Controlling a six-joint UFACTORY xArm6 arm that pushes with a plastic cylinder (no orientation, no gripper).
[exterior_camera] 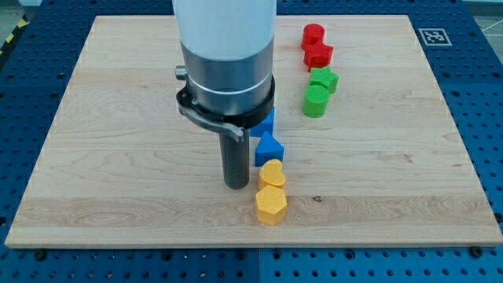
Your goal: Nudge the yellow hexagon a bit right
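Observation:
The yellow hexagon (270,204) lies on the wooden board (118,157) near the view's bottom centre. A yellow heart-like block (273,174) touches it just above. My tip (236,185) stands on the board just left of the yellow heart block and up-left of the yellow hexagon, a small gap away from both. A blue triangle-like block (268,148) sits above the yellow ones. Another blue block (267,123) is partly hidden behind the arm.
A red round block (313,34) and a red star-like block (318,54) sit at the view's top right. Below them are a green star-like block (324,79) and a green round block (315,101). The arm's white and grey body (225,55) covers the board's top centre.

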